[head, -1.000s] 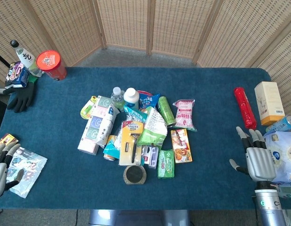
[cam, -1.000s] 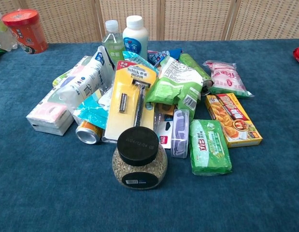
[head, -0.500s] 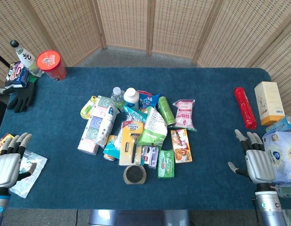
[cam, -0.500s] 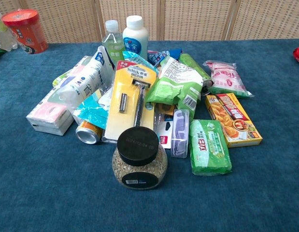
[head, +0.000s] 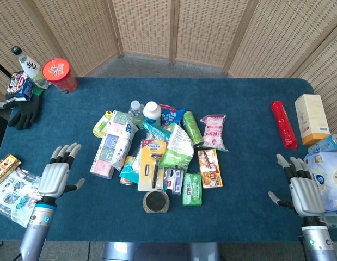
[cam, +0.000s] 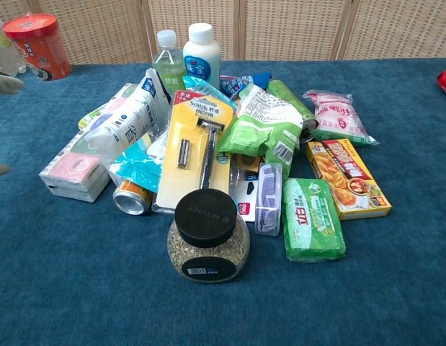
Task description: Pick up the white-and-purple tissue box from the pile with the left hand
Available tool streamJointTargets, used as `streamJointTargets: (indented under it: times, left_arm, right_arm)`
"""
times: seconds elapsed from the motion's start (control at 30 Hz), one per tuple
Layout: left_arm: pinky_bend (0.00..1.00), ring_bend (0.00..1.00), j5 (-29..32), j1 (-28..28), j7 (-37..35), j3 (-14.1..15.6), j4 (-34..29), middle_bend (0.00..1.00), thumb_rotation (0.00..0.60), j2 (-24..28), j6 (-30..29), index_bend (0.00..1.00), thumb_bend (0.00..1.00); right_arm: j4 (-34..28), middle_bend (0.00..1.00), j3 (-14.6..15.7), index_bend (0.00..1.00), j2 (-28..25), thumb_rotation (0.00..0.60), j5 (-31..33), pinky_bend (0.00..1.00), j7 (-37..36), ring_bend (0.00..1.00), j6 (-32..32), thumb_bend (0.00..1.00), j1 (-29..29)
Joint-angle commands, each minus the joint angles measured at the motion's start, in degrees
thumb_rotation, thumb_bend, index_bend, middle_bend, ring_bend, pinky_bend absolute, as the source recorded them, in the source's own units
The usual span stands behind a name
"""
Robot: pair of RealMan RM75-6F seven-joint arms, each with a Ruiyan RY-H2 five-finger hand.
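The tissue box (head: pixel 109 145) is a long white pack with pastel pink, green and purple panels, lying at the left edge of the pile; in the chest view its white-and-pink end (cam: pixel 71 171) points at me. A wrapped white roll pack (cam: pixel 125 119) leans on its far part. My left hand (head: pixel 58 174) hovers over the blue cloth left of the box, open with fingers spread, about a hand's width away and touching nothing. Only blurred fingertips (cam: pixel 6 83) of it show in the chest view. My right hand (head: pixel 301 190) is open at the table's right side, far from the pile.
The pile holds a yellow razor card (head: pixel 151 166), a black-lidded jar (head: pixel 156 202), two bottles (head: pixel 145 112), green snack bags and a can (cam: pixel 130 199). A red canister (head: pixel 59 75) and black glove (head: pixel 25 111) are back left. A red tube (head: pixel 283 124) and beige box (head: pixel 311 118) are at right.
My left hand has come in from the table's left edge, moving right and forward toward the pile. The right hand has slid slightly back and to the right. The pile is unchanged.
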State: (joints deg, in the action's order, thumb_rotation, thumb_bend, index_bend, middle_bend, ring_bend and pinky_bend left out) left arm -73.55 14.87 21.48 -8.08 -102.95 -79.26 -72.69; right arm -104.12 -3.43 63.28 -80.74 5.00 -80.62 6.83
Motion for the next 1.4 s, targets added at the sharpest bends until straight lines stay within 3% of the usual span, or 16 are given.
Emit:
streamJointTargets:
  times: [0.03,0.33,0.5,0.73,1.4]
  left_arm:
    - [0.0,0.05,-1.19,2.37,-0.61,-0.4,0.04,0.08,0.6,-0.14,2.39,0.0,0.3]
    - [0.0,0.01,-11.81,6.98,-5.81,1.94,4.21,0.06,0.6,-1.14,4.87,0.0,0.3]
    - [0.0,0.0,-15.58,8.85,-5.15,3.44,6.65,0.04,0.6,-2.23,5.59,0.0,0.3]
    - [0.0,0.0,-15.98,9.83,-3.84,3.97,7.69,0.03,0.6,-3.57,5.52,0.0,0.3]
    - [0.0,0.0,-12.93,7.1,-6.48,6.27,8.85,0.03,0.6,-0.39,2.78,0.0,0.3]
  right_arm:
    - [0.07,0.22,0.13,0.0,-0.08,0.597,-0.13,0.0,-0.28,0.0,-0.13,0.23,-0.21]
    - [-0.64,0.22,0.29,0.0,-0.82,0.597,-0.77,0.0,-0.75,0.0,-0.98,0.23,-0.95]
    - [-1.26,0.22,0.41,0.0,-1.57,0.597,-0.99,0.0,-1.59,0.0,-1.24,0.23,-1.37]
    - [-1.6,0.22,0.52,0.0,-2.08,0.598,-0.83,0.0,-1.97,0.0,-1.55,0.23,-1.94]
    - [-2.13,0.22,0.25,0.0,-1.53,0.597,-0.3,0.0,-0.64,0.0,0.03,0.23,-1.31]
